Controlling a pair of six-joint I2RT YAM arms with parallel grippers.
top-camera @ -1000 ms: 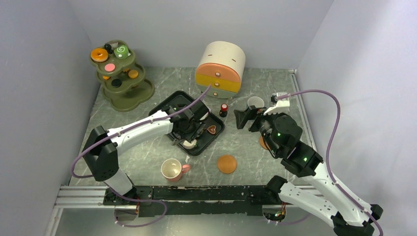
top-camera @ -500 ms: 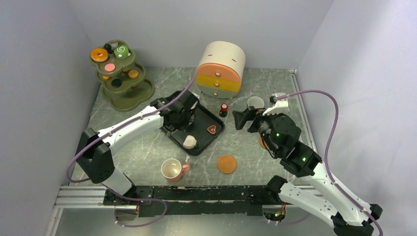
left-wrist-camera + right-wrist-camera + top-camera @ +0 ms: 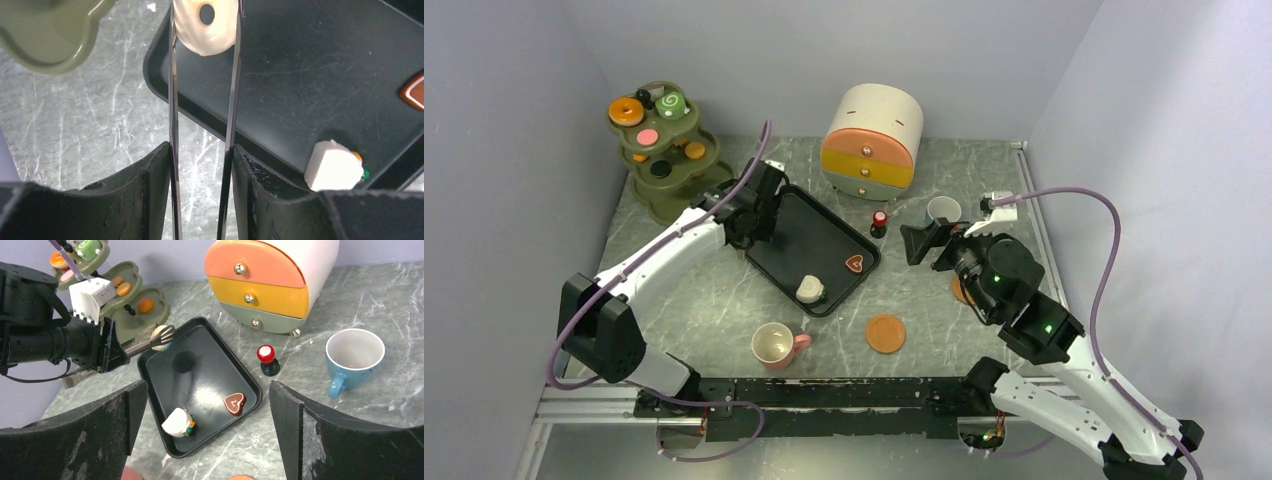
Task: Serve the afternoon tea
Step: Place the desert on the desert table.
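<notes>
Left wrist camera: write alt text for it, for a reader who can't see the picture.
The left end effector grips a white doughnut between its two thin fingers, above the corner of a black tray. A small white cake and the edge of a brown heart cookie lie in the tray at right; an olive-green stand tier shows top left.
</notes>
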